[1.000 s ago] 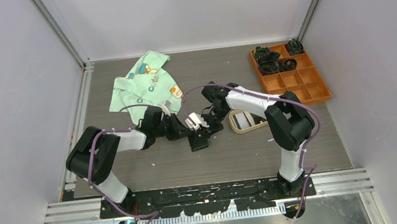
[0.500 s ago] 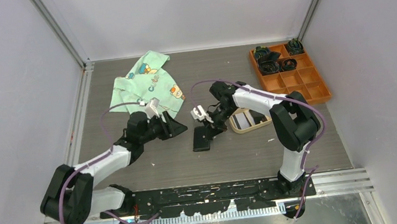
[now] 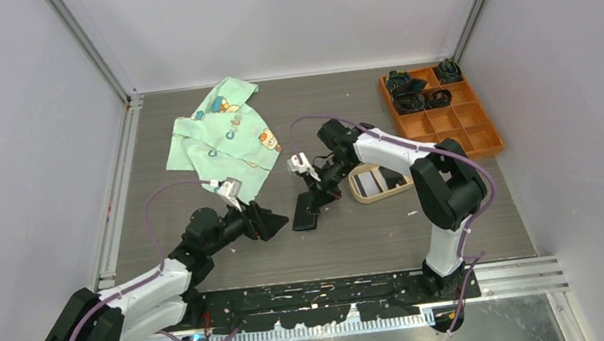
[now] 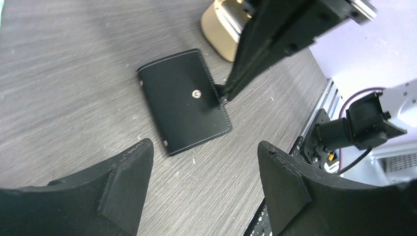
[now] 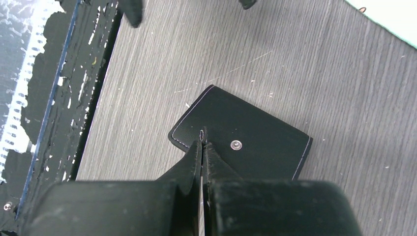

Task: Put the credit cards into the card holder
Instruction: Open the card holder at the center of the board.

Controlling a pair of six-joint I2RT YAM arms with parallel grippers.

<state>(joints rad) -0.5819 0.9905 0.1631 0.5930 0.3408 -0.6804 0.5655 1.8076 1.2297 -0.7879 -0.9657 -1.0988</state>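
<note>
My left tool gapes wide just left of the closed card holder on the table. My right tool (pinched shut) touches its edge. A beige tray with credit cards lies just right of it, a green cloth beyond.

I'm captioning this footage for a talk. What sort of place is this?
Most likely a robot test cell, not a home: plain white walls box in a grey table, with a left arm and right arm bolted at its near edge.
</note>
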